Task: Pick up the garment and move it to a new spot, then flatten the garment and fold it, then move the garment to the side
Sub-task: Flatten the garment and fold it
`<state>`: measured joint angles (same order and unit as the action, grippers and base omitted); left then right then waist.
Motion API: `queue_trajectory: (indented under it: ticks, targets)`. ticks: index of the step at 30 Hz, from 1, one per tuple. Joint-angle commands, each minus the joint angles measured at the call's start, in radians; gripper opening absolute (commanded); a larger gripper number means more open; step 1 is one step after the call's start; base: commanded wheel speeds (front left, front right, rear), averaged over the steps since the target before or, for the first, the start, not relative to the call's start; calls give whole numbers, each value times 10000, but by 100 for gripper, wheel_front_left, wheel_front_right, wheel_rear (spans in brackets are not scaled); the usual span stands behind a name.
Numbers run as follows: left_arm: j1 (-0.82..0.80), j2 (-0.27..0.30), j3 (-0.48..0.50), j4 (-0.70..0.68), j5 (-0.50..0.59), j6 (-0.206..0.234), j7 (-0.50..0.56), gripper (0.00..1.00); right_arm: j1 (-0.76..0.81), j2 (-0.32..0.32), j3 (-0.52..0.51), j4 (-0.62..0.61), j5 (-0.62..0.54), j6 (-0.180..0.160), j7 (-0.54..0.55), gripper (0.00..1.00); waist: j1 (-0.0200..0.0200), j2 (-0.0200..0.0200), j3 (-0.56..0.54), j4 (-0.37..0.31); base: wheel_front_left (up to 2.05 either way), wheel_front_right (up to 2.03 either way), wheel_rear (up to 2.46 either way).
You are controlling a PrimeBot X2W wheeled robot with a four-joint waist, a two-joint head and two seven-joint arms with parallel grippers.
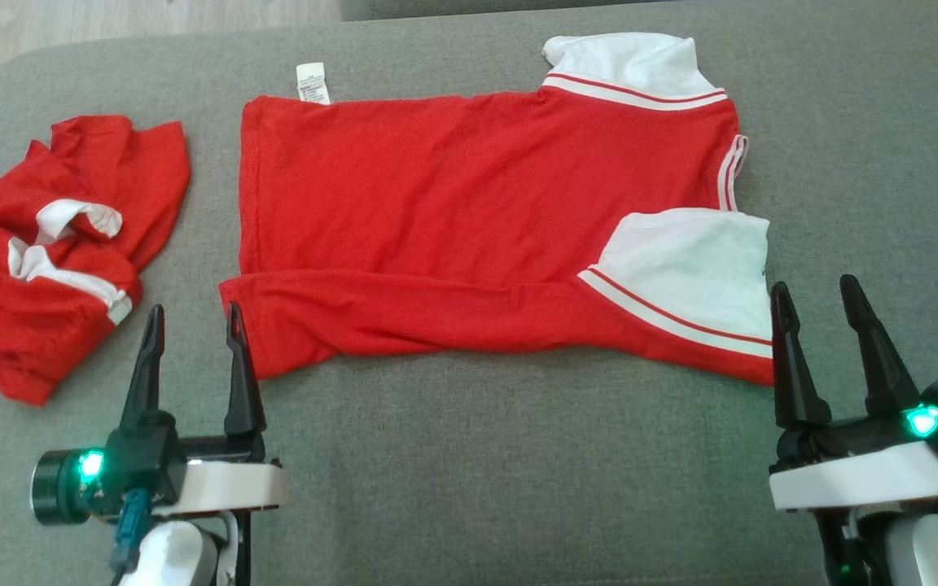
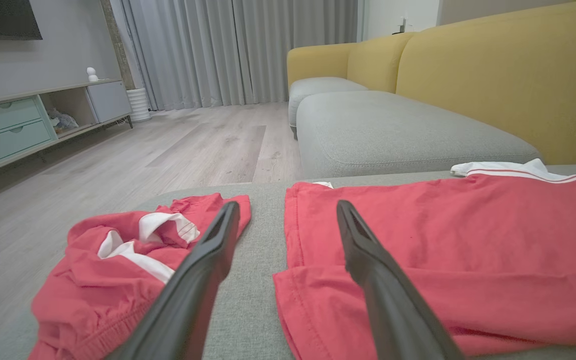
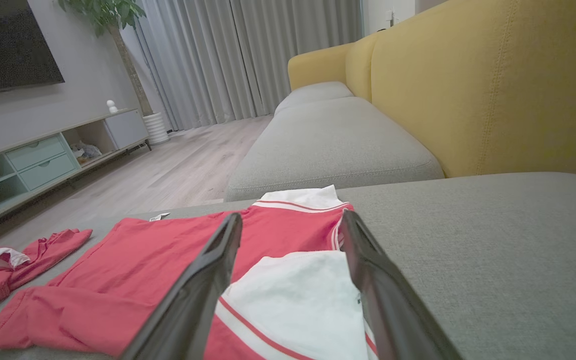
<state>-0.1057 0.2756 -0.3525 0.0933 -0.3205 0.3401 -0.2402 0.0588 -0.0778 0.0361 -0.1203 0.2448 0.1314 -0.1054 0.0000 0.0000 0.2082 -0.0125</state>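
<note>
The red shirt [image 1: 477, 212] is laid out flat across the middle of the grey cushion [image 1: 518, 456], with its hem turned to the robot's left and its collar end to the right. A strip along its near edge is seen folded over onto the body. One white sleeve [image 1: 689, 268] is spread at the near right corner, and the other [image 1: 632, 61] is found at the far edge. A white label [image 1: 313, 83] is shown sticking out from the far left corner.

The left gripper [image 1: 192, 313] is held wide open at the shirt's near left corner, and nothing is gripped by it. The right gripper [image 1: 813, 286] is likewise spread fully apart and empty, just beside the near sleeve. Whether cloth is touched by any fingertip cannot be told.

A second red garment [image 1: 54, 244] is left crumpled at the cushion's left end, apart from the shirt. A yellow sofa back [image 3: 493, 90] is seen behind the cushion.
</note>
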Motion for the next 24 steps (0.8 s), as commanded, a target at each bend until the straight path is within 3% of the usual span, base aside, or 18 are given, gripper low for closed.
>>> queue_trajectory:
  ticks: [1,8,10,16,24]
  targets:
    - [-255,193,436,-274,-43,17,-107,100,-73,-38,192,-402,-45,-7,22,100,0,0,5,24,0,0,0]
    - [-351,119,261,70,-85,-286,-94,100,-99,15,-9,-74,161,-7,488,100,0,0,27,103,0,0,0]
    - [-502,60,82,421,-249,-560,198,100,-169,-64,-101,295,196,-7,725,100,0,0,62,139,0,0,0]
    - [-1297,-225,-292,1850,-877,-1456,1069,100,-699,-410,-206,2137,570,-7,1256,100,0,0,235,160,0,0,0]
    - [-2189,-578,-249,3663,-1935,-2288,2316,100,-1805,-646,156,4232,1165,-7,2226,100,0,0,467,84,0,0,0]
